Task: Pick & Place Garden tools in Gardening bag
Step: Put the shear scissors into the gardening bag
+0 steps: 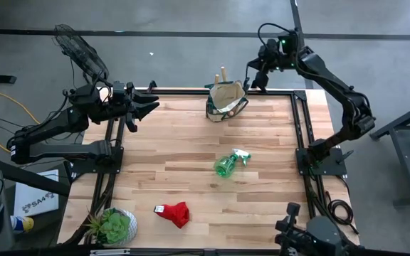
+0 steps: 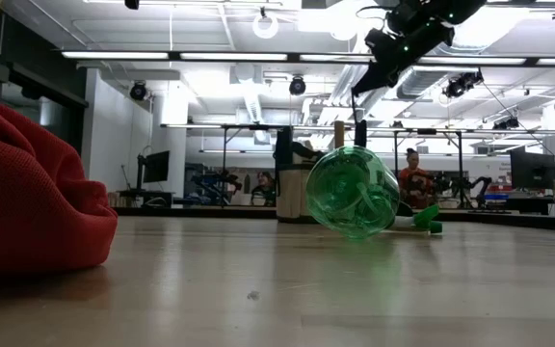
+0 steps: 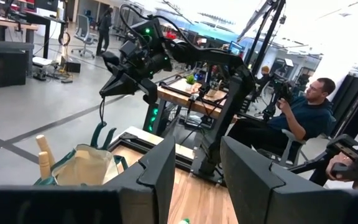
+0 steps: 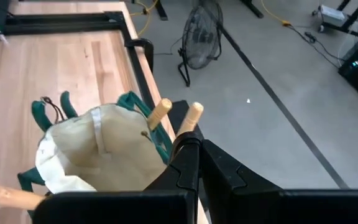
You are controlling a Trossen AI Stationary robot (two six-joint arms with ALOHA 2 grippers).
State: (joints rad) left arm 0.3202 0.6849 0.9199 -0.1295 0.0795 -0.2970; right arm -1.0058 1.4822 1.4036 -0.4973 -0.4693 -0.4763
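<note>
A green spray bottle (image 1: 229,163) lies on its side mid-bench, nozzle toward the far right and base toward the near left, with a red glove (image 1: 175,212) nearer the front edge. The canvas bag (image 1: 226,100) stands at the far edge, wooden handles poking out. The right gripper (image 1: 256,84), fingers closed and apparently empty, hovers just beside it; the left gripper (image 1: 148,108), fingers half-open and empty, waits at the far left edge, about as far from the bottle.

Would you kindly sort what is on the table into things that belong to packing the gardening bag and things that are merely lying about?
Belongs to the job:
- gardening bag, at the far edge
- wooden tool handles sticking out of it
- green spray bottle, lying mid-table
- red glove, near the front edge

Just lying about:
- potted plant, front left corner
- fan, on the floor off the table
</note>
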